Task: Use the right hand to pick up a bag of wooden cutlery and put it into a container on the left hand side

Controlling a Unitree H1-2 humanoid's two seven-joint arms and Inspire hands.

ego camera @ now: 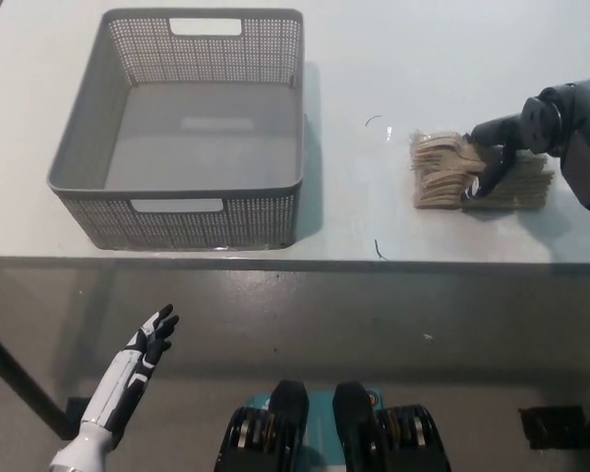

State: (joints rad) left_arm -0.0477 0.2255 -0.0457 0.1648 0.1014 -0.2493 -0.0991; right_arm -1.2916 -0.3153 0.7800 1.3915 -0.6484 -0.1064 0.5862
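The basket at upper left is grey matt plastic with perforated walls. The bench is white, smooth, matt. The bag is clear glossy film around pale unpainted wood cutlery.
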